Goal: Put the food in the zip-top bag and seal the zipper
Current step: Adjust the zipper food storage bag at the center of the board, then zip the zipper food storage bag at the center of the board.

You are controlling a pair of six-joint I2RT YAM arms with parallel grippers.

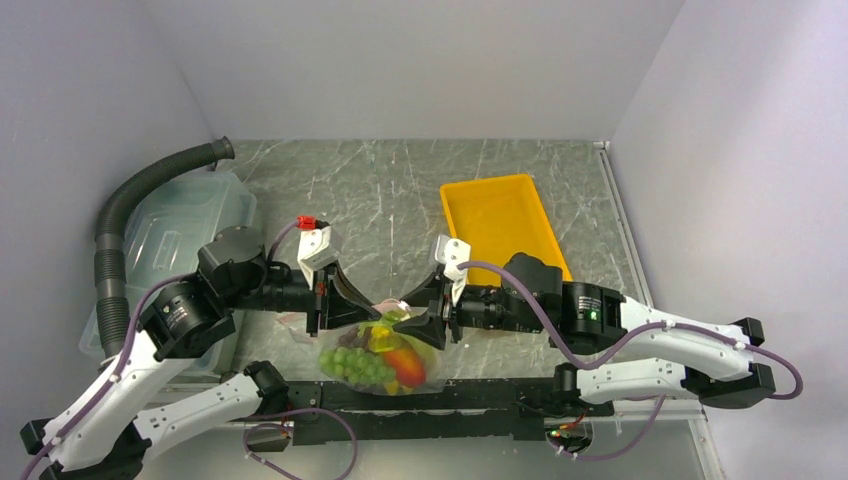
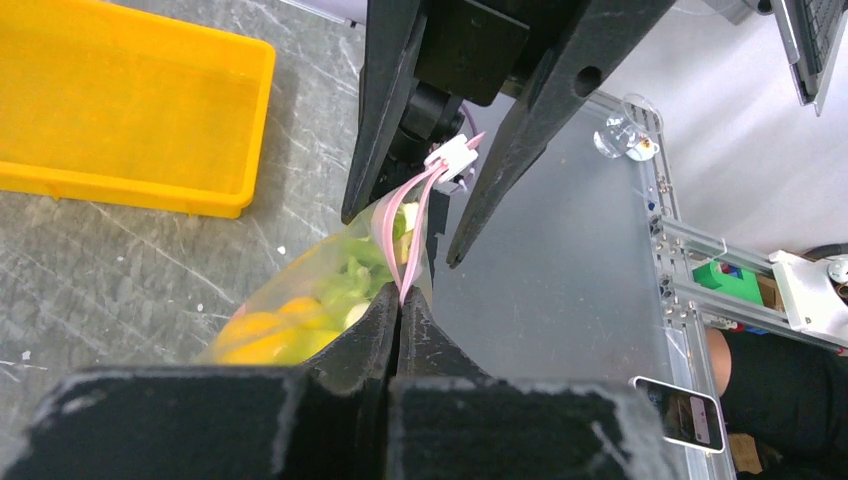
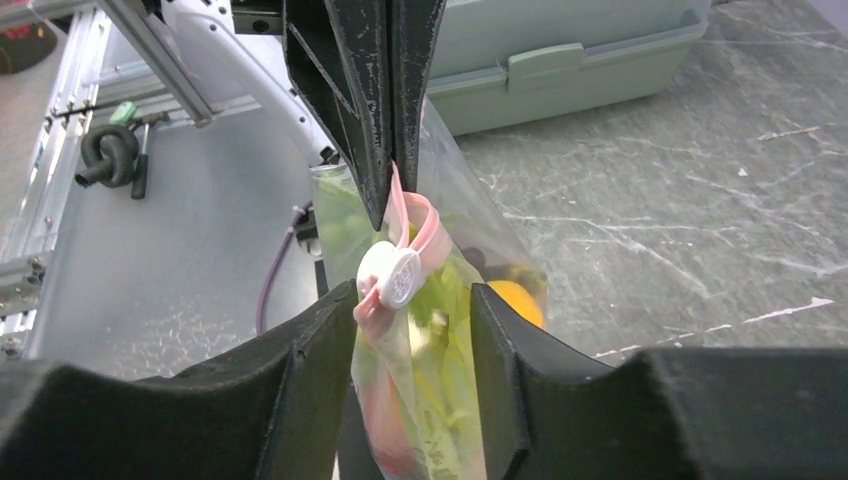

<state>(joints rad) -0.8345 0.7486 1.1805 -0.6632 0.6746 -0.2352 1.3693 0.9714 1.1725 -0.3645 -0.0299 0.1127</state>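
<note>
Food (image 1: pixel 375 360) sits inside the zip-top bag (image 1: pixel 422 368), which is held at the near edge of the tabletop (image 1: pixel 400 190), between the two arms and just ahead of their bases. Through the clear plastic show green grapes (image 1: pixel 355 365), a red-orange fruit (image 1: pixel 405 362) and a yellow piece (image 1: pixel 385 335) above them. The other contents are too crowded to tell apart.

The bag is thin and crinkled. It bulges low down and narrows upward to its mouth. The zipper (image 2: pixel 408 245), a pale-pink strip, runs along that mouth. Its two sides lie apart for part of their length and bow into a loop beside the white slider (image 3: pixel 392 275).

The left end effector (image 2: pixel 400 300) is clamped tight on the zipper, fingers pressed together with the pink strip pinched between them. The right end effector (image 3: pixel 410 300) faces it with fingers spread, one on each side of the bag's top. The slider lies in the gap, against the inner face of one finger.

Farther back on the right, a yellow tray (image 1: pixel 500 230) lies lengthwise on the marbled grey surface. On the far left stands a translucent lidded bin (image 1: pixel 180 235), with a ribbed grey hose (image 1: pixel 120 220) curving over it.
</note>
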